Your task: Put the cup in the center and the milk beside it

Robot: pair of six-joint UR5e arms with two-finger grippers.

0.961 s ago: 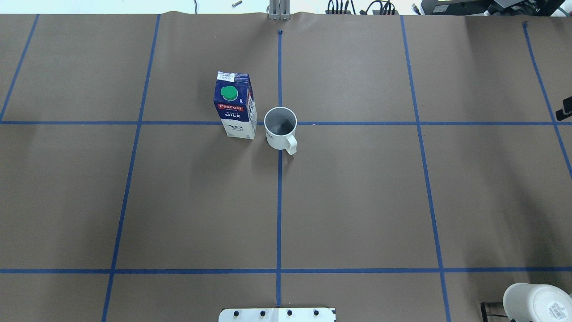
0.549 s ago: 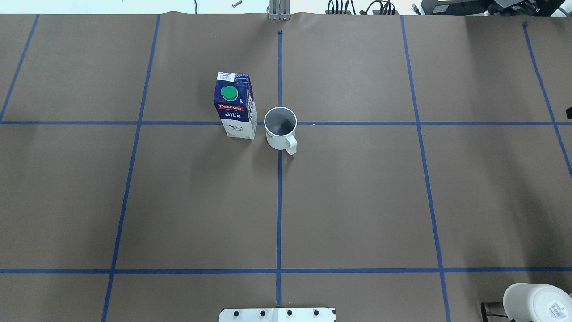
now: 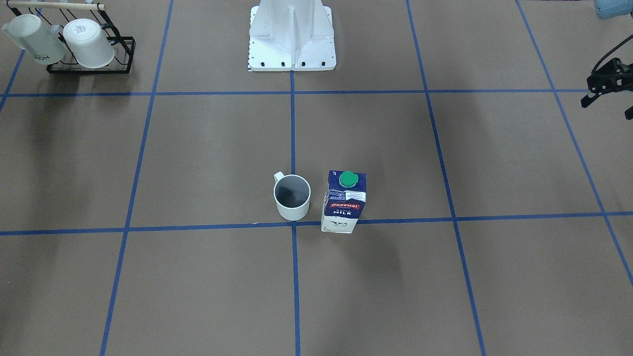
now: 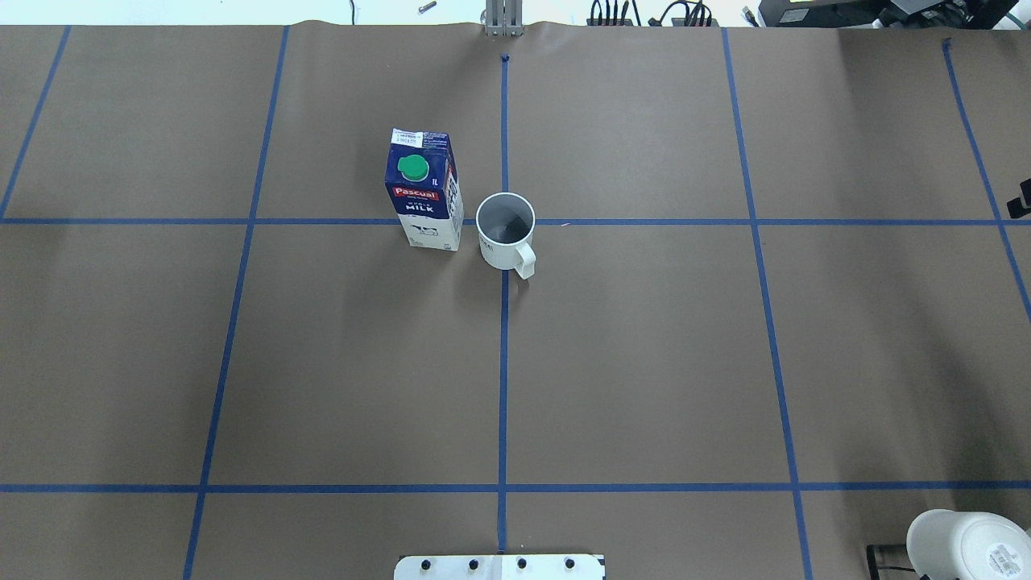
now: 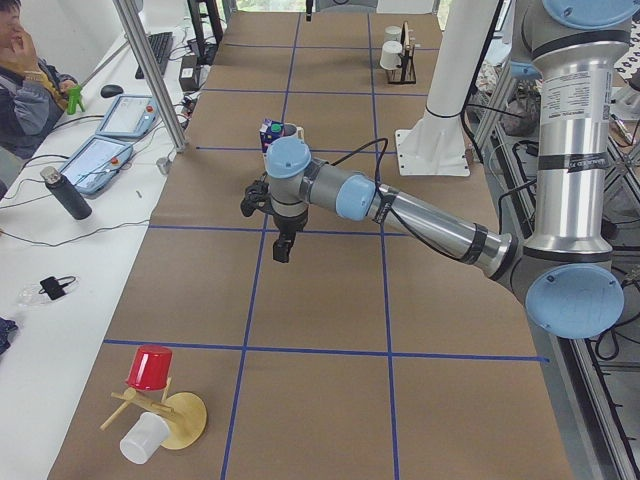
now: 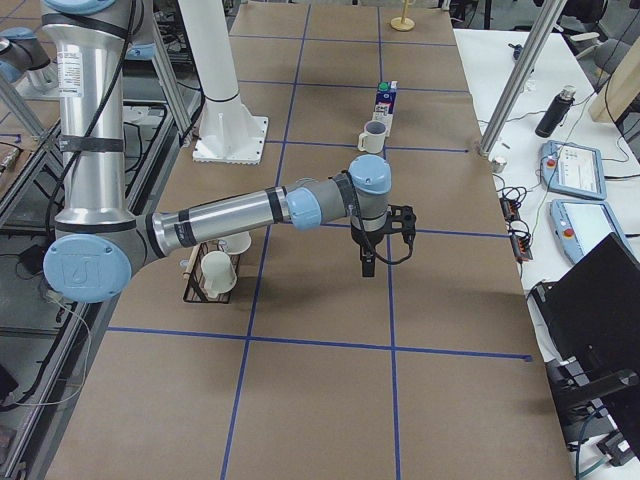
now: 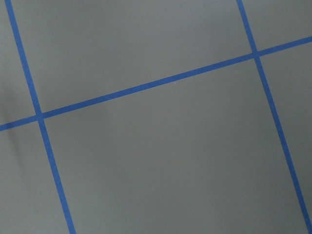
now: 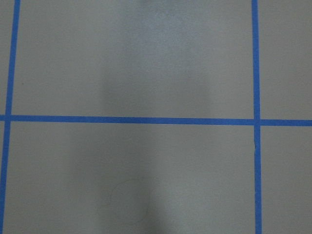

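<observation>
The cup (image 4: 506, 232), a plain white mug with a grey inside, stands upright at the center (image 3: 293, 223), the middle crossing of the blue tape; its handle points toward the robot. The milk (image 4: 424, 193), a blue and white carton with a green cap, stands upright close beside it on the robot's left, with a small gap between them. My left gripper (image 3: 608, 106) hangs far off at the front view's right edge, its fingers spread, holding nothing. Only a dark sliver of my right gripper (image 4: 1021, 201) shows at the overhead view's right edge; its state is unclear.
A black wire rack (image 3: 89, 66) holding two white mugs sits near the robot's right, beside the white robot base (image 3: 292, 39). A red cup (image 5: 150, 367) and a white one hang on a wooden stand at the table's left end. A person (image 5: 25, 85) sits at the side bench.
The dark sliver of the right gripper at the overhead view's right edge shrank, then edged back a little. Cup and milk have not moved.
</observation>
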